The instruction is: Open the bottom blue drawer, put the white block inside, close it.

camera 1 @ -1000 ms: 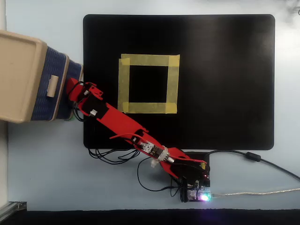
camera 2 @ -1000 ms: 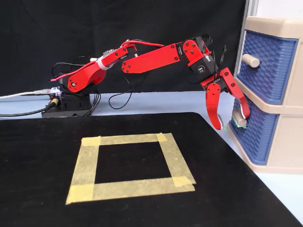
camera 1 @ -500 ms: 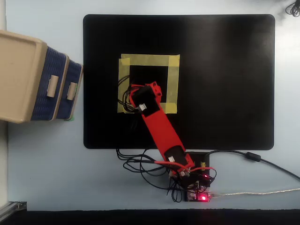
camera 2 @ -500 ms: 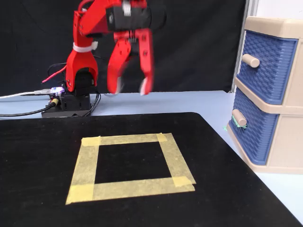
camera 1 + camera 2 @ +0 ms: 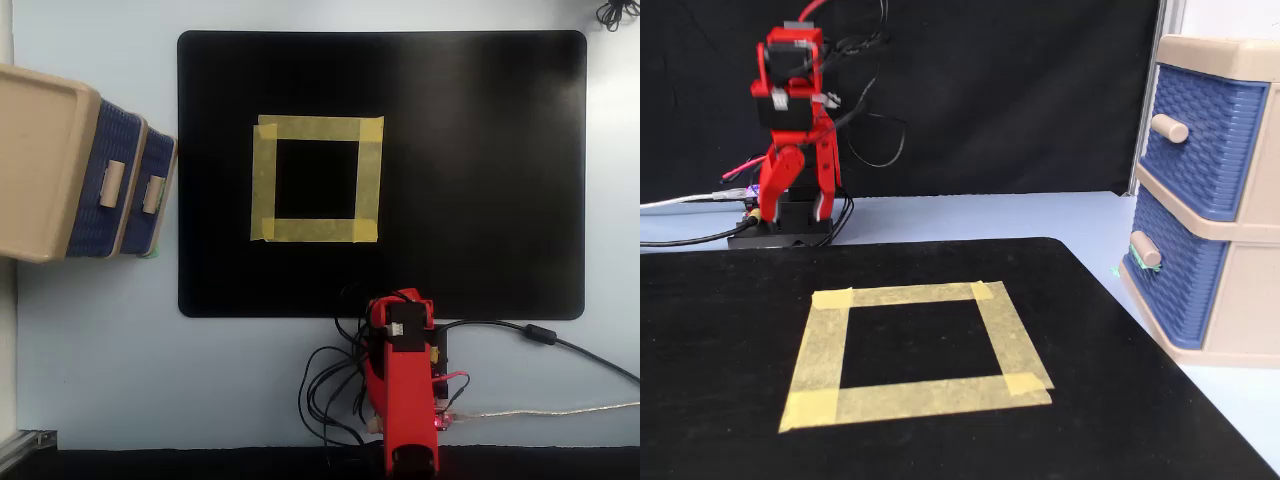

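The bottom blue drawer (image 5: 1188,270) (image 5: 150,160) sits flush in the beige-topped cabinet, its small beige handle (image 5: 1145,249) facing the mat. No white block shows in either view. My red arm (image 5: 402,385) is folded upright over its base, far from the cabinet. In the fixed view my gripper (image 5: 792,212) hangs pointing down in front of the base, open, with nothing between its fingers (image 5: 824,190). The overhead view shows only the arm's top, and the gripper is hidden beneath it.
A yellow tape square (image 5: 317,128) (image 5: 910,295) lies on the black mat (image 5: 480,180). The matching upper blue drawer (image 5: 1205,140) is closed too. Cables (image 5: 520,332) trail around the arm's base at the mat's near edge.
The arm has pulled away from the bottom drawer's handle, swung across above the tape square and folded back over its base. Both drawers look closed throughout.
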You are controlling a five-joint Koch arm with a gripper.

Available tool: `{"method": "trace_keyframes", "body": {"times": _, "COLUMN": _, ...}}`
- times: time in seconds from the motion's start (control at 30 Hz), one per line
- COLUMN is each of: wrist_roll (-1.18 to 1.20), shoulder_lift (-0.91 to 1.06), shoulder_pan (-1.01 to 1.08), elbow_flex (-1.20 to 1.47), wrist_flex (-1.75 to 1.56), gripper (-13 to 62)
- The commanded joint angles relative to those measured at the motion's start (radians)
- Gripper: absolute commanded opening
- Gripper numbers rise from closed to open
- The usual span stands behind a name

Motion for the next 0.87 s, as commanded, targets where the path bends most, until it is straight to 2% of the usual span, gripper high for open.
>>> {"method": "trace_keyframes", "body": {"times": 0.0, "wrist_roll": -0.017, "shoulder_lift": 0.098, "shoulder_pan": -0.002, "elbow_flex": 0.029, "wrist_flex": 0.006, "gripper": 34.0}}
{"method": "trace_keyframes", "body": {"times": 0.17, "wrist_roll": -0.017, "shoulder_lift": 0.101, "shoulder_pan": 0.015, "elbow_flex": 0.155, "wrist_flex": 0.011, "gripper": 34.2}}
{"method": "trace_keyframes", "body": {"times": 0.83, "wrist_roll": -0.009, "shoulder_lift": 0.101, "shoulder_pan": 0.018, "elbow_flex": 0.199, "wrist_flex": 0.000, "gripper": 34.8}}
